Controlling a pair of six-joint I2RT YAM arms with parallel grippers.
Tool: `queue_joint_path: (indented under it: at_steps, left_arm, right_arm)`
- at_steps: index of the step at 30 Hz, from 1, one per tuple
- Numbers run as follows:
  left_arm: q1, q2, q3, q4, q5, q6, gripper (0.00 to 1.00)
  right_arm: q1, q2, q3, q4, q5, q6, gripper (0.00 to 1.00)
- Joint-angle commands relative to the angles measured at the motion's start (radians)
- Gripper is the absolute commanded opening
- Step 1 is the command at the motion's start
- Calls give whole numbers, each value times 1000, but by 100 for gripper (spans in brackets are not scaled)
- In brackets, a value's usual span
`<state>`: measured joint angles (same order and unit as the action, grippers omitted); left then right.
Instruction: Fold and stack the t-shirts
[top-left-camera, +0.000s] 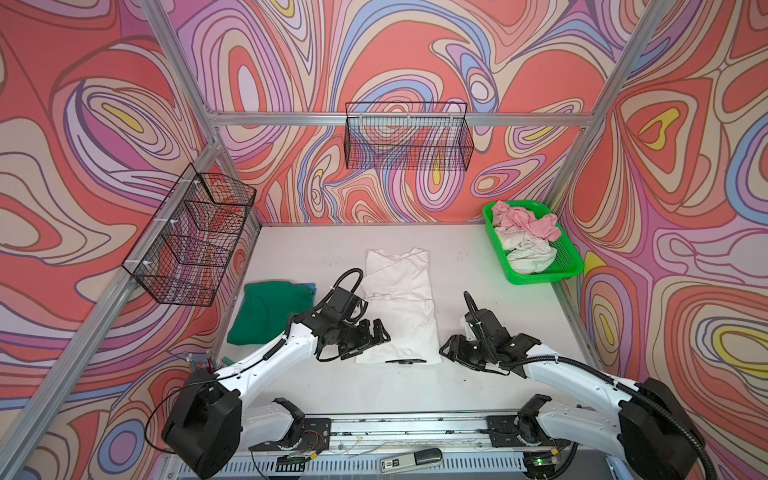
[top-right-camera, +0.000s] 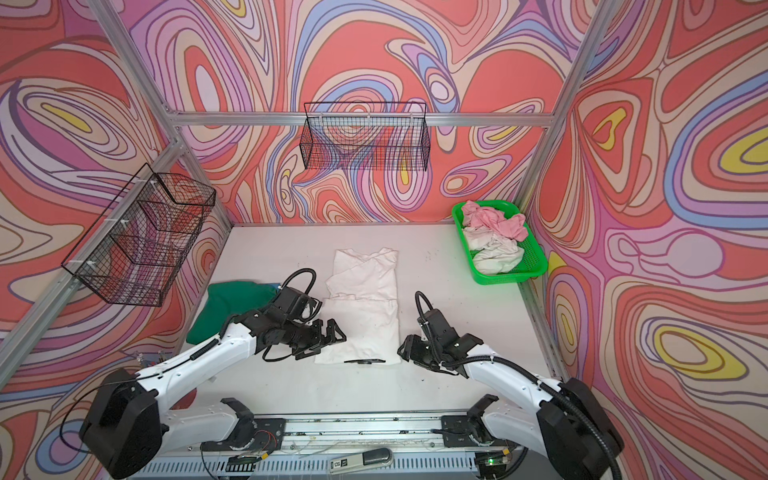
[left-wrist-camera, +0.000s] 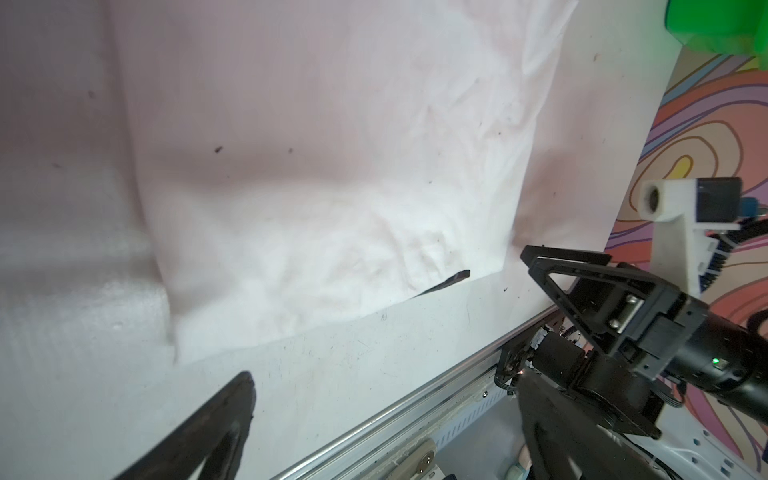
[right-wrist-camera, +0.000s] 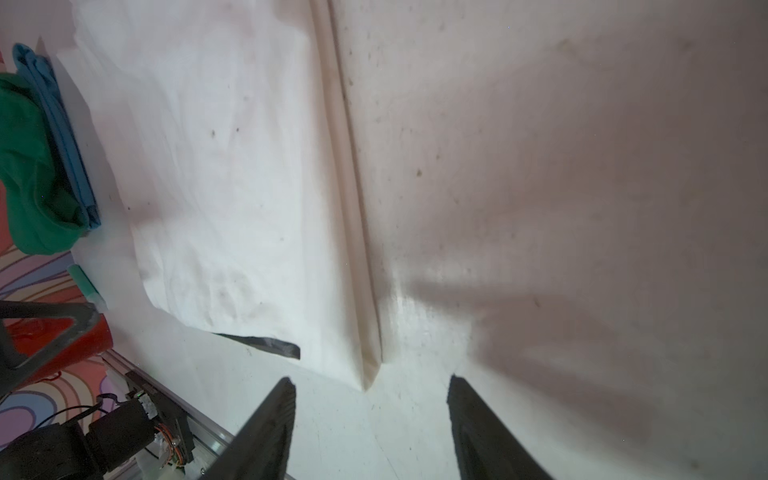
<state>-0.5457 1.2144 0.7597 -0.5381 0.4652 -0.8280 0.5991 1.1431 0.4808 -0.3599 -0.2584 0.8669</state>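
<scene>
1. Done, by the look of it: dark green t-shirt (top-left-camera: 270, 309) folded at the left of the bench (top-left-camera: 478, 291).
2. In progress: white t-shirt (top-left-camera: 401, 307) mid-bench, sides folded in, end-to-end fold pending.
3. Left end effector (top-left-camera: 376, 334) wide, right end effector (right-wrist-camera: 370, 380) parted; both empty at its near corners.
4. To do: pink t-shirt (top-left-camera: 525, 220) and off-white t-shirt (top-left-camera: 525, 251), crumpled in the basket (top-left-camera: 540, 276).

White arms (top-left-camera: 272, 356) carry black joints (top-left-camera: 328, 322) and corrugated cables (top-left-camera: 544, 359).

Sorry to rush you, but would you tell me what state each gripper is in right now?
The left gripper is open and empty.
The right gripper is open and empty, by a corner of the white t-shirt.
</scene>
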Motion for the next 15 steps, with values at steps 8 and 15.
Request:
queue_joint_path:
  at_steps: [8, 15]
  left_arm:
    - [146, 11, -124, -81, 20, 45, 99]
    - [146, 85, -171, 18, 82, -5, 89]
  right_arm:
    - [49, 115, 32, 39, 100, 37, 62]
    - [73, 158, 44, 54, 107, 70, 57]
